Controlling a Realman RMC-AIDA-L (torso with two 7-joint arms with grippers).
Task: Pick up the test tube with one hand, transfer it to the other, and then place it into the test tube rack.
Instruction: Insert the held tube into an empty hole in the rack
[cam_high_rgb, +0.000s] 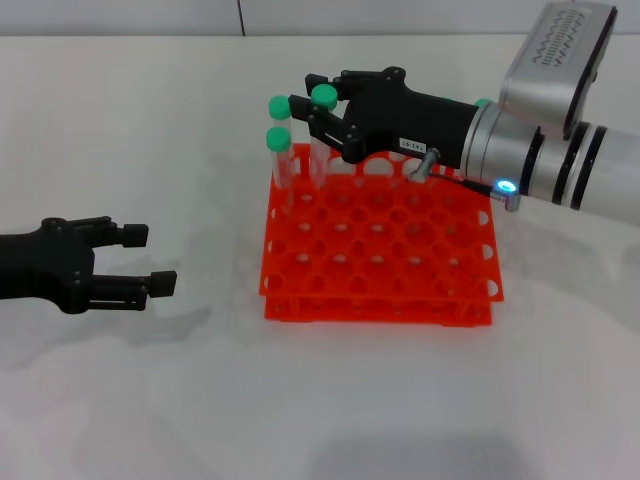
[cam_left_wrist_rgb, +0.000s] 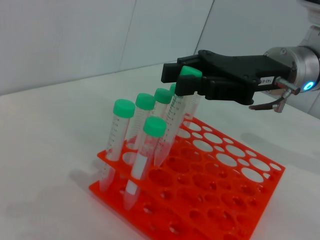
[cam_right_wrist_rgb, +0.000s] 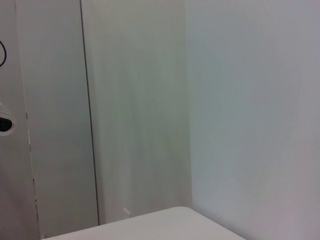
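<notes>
The test tube (cam_high_rgb: 323, 97), clear with a green cap, hangs tilted over the back left corner of the orange-red test tube rack (cam_high_rgb: 400, 292). My right gripper (cam_high_rgb: 318, 106), the one with the white label, is shut on it just below the cap. In the left wrist view the tube (cam_left_wrist_rgb: 174, 116) slants down from that gripper (cam_left_wrist_rgb: 183, 80), and its tip reaches the top tier of the rack (cam_left_wrist_rgb: 225, 200). My left gripper (cam_high_rgb: 148, 259) rests low over the table to the left of the rack, open with nothing between its fingers.
Several other green-capped tubes (cam_left_wrist_rgb: 123, 107) stand in the holes along the rack's back and left sides, close beside the held tube. Most of the other holes are unfilled. The right wrist view shows only a wall and a table corner (cam_right_wrist_rgb: 160, 225).
</notes>
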